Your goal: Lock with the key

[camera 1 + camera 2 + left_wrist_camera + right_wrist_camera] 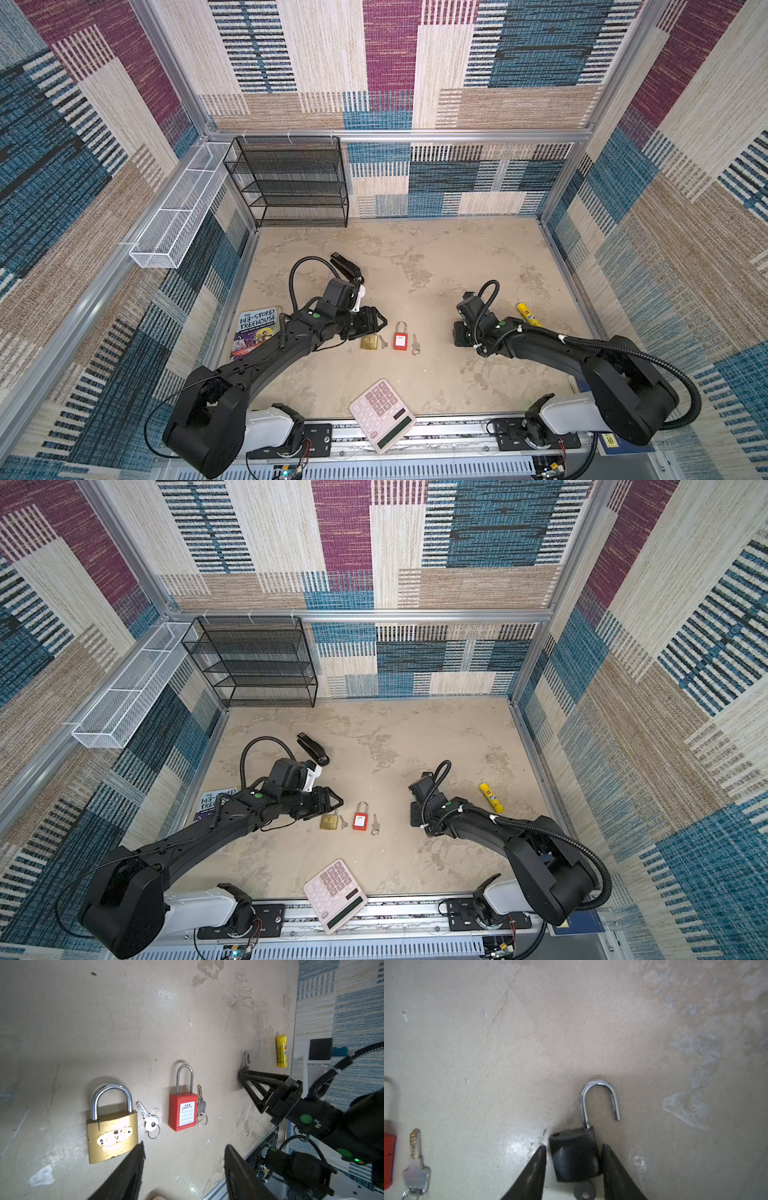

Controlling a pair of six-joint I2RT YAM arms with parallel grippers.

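Reference item: red safety padlock [400, 338], lying flat on the table [457, 257] with its shackle closed.

1. Black padlock [575, 1159]: lies flat on the table on the right-arm side of the red safety padlock, well apart from it. In both top views the right arm hides it. Its shackle [599, 1086] is open: one leg sits in the body and the free end stands clear of it. A key [584, 1191] is seated in the bottom of the body.
2. Right gripper [572, 1148]: jaws apart, one finger on each side of the black padlock's body. A narrow gap shows at one finger. The other lies at the body's edge; contact there cannot be confirmed.
3. Left gripper [185, 1147]: jaws wide apart and empty, on the left-arm side of the red safety padlock, just above the brass padlock [368, 341].
4. Brass padlock: shackle closed, near the red safety padlock, with a loose silver key [382, 341] between the two.
5. A second loose key [415, 344] lies just beside the red safety padlock on the right-arm side.
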